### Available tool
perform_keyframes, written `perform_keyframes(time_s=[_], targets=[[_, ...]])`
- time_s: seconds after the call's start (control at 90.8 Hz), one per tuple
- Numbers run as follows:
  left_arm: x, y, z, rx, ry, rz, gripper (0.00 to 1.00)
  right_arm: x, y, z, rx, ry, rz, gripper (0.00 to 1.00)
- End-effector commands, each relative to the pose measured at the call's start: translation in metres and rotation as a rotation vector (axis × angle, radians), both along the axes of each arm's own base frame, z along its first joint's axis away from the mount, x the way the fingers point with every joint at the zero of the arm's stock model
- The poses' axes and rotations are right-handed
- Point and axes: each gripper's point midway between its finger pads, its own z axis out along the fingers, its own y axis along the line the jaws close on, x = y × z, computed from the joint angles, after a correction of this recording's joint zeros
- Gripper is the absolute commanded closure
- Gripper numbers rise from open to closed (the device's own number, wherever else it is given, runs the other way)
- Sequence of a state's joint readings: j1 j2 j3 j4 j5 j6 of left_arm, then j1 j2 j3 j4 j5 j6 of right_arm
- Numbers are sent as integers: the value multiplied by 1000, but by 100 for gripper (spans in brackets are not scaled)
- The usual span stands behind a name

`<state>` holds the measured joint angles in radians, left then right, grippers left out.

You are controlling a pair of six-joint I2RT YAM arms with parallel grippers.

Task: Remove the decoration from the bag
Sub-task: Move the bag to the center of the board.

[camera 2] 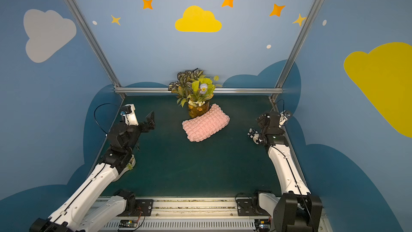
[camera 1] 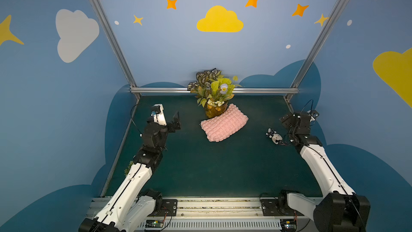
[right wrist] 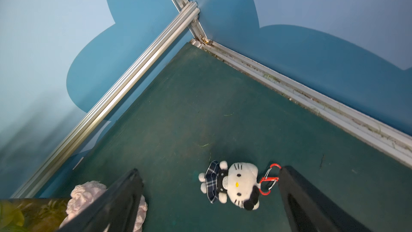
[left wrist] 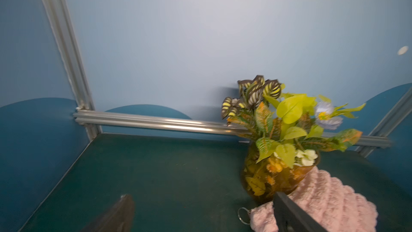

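Right pincer (right wrist: 209,170): jaws spread wide, pinching nothing. The decoration (right wrist: 236,184) lies flat on the desk (camera 1: 211,164) between the two fingers, well apart from the bag (camera 1: 224,122), off its right end. No cord or ring joins the two, so I judge the removal done and only the retreat left.

Risks:
- The red clip (right wrist: 269,178) on the doll's head sits right against one finger; contact cannot be ruled out. If the arm withdraws sideways, the finger may hook the clip and drag the doll.
- In a top view the doll rests just beside the right wrist's black cables (camera 1: 289,139). A low sweep could snag the clip there.
- If the jaws came together here, they would catch the doll again.
- A straight lift seems the safest exit.

Left pincer (left wrist: 202,196): also spread and empty, raised off the desk to the left of the bag, with one finger overlapping the bag's near corner in the wrist view. A bare metal ring (left wrist: 243,214) hangs at that corner.

Surroundings: the amber vase (camera 1: 215,109) of foliage stands just behind the bag and seems to touch its far edge. A careless left-arm move across the bag could tip it. The desk in front of the bag is open. A small leafy object (camera 2: 131,164) shows beside the left arm, partly hidden.
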<state>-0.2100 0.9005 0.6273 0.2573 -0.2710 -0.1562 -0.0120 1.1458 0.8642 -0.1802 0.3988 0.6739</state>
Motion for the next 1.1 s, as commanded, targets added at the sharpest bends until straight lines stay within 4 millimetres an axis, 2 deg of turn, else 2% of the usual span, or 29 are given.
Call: perform_keyframes(time_s=[0.0,0.099,0.242,0.418,0.529,0.661,0.793,0.903,0.991,1.09], targets=[[-2,31,-1,13,-51,122,0,13,2,9,-53,-66,62,2],[-5,48,-24,-48,-17,178,0,35,30,-4,42,-14,230,2],[-9,58,-47,-82,13,206,0,73,70,-25,227,92,414,2],[-8,57,-57,-93,29,195,0,119,106,-62,438,124,513,2],[-5,53,-59,-96,38,171,0,143,129,-84,504,143,566,2],[-1,48,-59,-105,43,142,0,168,169,-105,555,180,680,2],[1,44,-57,-125,42,118,0,181,198,-130,580,213,733,2],[3,39,-55,-146,40,91,0,187,220,-141,616,215,772,2],[5,36,-52,-159,36,76,0,183,234,-147,643,221,804,2],[8,34,-50,-168,35,67,0,166,244,-150,663,219,817,3]])
